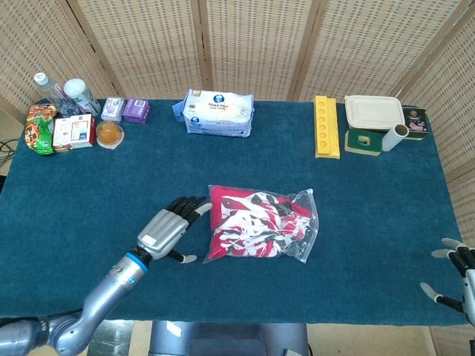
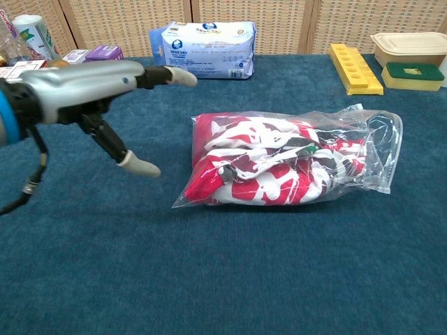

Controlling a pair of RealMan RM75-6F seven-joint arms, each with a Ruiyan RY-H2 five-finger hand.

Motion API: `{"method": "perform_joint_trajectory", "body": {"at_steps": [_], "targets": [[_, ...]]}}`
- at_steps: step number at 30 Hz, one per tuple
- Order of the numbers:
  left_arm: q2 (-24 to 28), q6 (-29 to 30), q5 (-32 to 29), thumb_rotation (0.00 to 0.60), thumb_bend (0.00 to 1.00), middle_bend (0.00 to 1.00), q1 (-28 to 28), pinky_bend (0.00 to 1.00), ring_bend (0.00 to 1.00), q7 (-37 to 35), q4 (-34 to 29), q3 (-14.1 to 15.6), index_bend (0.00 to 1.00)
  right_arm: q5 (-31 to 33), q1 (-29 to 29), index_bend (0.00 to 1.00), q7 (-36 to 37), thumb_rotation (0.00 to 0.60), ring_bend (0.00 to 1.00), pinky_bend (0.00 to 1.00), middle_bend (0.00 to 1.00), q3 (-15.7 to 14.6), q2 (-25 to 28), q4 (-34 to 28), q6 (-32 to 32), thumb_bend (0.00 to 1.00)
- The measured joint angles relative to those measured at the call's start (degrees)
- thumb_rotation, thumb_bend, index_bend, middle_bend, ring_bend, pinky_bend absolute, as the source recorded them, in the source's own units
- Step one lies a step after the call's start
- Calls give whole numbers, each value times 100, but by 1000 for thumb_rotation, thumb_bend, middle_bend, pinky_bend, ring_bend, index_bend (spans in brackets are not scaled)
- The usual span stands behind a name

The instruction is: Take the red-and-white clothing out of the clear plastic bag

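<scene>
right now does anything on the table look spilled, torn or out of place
Nothing stands out. The clear plastic bag lies flat mid-table with the red-and-white clothing crumpled inside it. The left hand reaches toward its left end, holding nothing. The items along the far edge look tidy.

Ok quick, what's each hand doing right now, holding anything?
Left hand: open, fingers spread, holding nothing, just left of the clear plastic bag.
Right hand: open, fingers apart, holding nothing, at the table's right edge.
</scene>
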Motion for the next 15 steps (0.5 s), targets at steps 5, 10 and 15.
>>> {"method": "perform_joint_trajectory", "body": {"at_steps": [5, 10, 15], "targets": [[-655, 5, -279, 600, 0, 0, -341, 49, 0, 295, 750, -72, 0, 102, -62, 369, 32, 543, 262, 245, 251, 5, 14, 20, 8, 78], [-1191, 11, -325, 600, 0, 0, -629, 49, 0, 259, 1661, -181, 0, 118, -82, 369, -9, 542, 261, 244, 250, 8, 33, -35, 13, 78], [-1520, -151, -374, 600, 0, 0, -999, 49, 0, 152, 2644, -392, 0, 96, -81, 368, -193, 541, 261, 243, 250, -7, 47, -198, -10, 78]]}}
